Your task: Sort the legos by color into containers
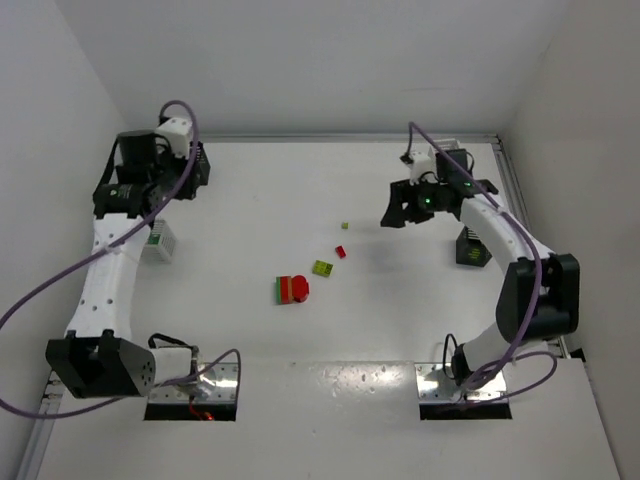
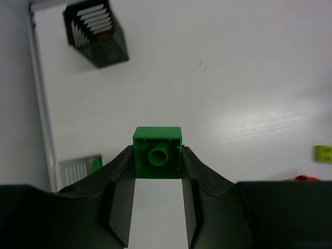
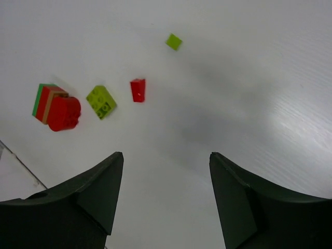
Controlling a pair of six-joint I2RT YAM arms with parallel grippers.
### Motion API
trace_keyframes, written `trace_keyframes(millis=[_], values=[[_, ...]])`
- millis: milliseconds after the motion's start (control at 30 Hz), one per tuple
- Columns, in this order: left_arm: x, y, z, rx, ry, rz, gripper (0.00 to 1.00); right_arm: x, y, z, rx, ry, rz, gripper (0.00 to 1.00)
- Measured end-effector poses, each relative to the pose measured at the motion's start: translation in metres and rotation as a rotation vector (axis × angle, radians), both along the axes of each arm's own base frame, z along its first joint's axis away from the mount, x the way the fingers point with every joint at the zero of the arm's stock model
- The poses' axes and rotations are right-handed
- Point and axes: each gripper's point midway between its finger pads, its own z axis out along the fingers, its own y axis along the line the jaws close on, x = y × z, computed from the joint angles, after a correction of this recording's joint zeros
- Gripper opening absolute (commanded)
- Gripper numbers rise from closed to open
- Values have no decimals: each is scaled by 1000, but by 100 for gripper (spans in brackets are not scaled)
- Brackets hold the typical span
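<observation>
Two pairs of jaws show. Left jaws are closed on a green brick [image 2: 157,155], pinched by its sides at their very tips. A white basket [image 2: 80,167] sits just left of and below them, and a black basket [image 2: 96,33] lies farther ahead-left. Released here, the brick would likely miss the white basket. A low swing could shove that basket against the edge rail [image 2: 44,129]. Right jaws are spread wide and hold nothing, with loose bricks [image 3: 101,101] ahead-left and bare counter [image 3: 259,78] ahead-right.

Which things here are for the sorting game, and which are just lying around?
For the job: green brick in left gripper, red-green stack, yellow-green brick, small red brick, black basket, white basket.
Just there: purple cables, metal base plates.
</observation>
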Motion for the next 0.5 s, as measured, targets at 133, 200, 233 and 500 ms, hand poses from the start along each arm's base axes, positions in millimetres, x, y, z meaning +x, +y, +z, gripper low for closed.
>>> trace_keyframes(millis=[133,200,233,500], values=[[-28,61,-28,-5,111,124,35,8,46,5,-19,-30,131,68],[-41,87,-44,-25,173,177,35,10,67,9,-38,-58,186,68],[-48,99,-52,-36,201,206,35,11,75,10,-48,-69,207,68],[-68,177,-113,-203,408,324,37,-1,123,-1,-115,-94,349,68]])
